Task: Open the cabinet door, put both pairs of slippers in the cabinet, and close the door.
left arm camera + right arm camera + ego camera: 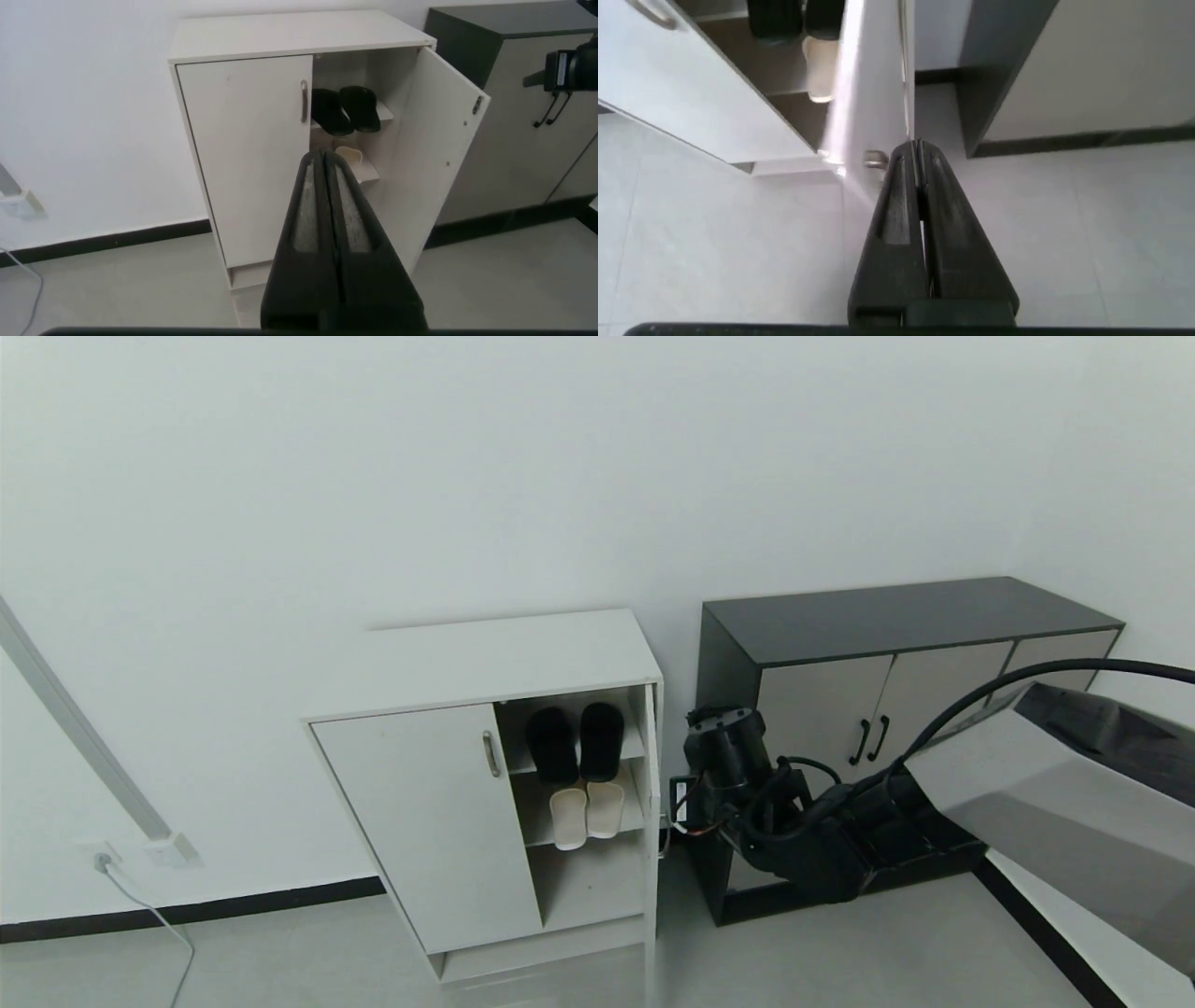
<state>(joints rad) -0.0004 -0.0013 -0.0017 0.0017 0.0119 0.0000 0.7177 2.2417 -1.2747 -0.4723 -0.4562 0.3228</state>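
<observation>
The white cabinet (485, 658) stands against the wall, its left door (439, 821) closed. Its right door (439, 140) is swung wide open and is seen edge-on in the head view. Black slippers (574, 742) lie on the upper shelf, and cream slippers (586, 814) on the shelf below. My right gripper (915, 151) is shut on nothing, its tip at the open door's free edge (868, 93) beside a small metal knob (874, 160). My left gripper (324, 161) is shut and empty, held well back from the cabinet front.
A dark cabinet (896, 616) with grey doors stands just right of the white one, close behind my right arm (738, 775). A wall socket with a cable (103, 861) is at the lower left. Bare grey floor lies in front.
</observation>
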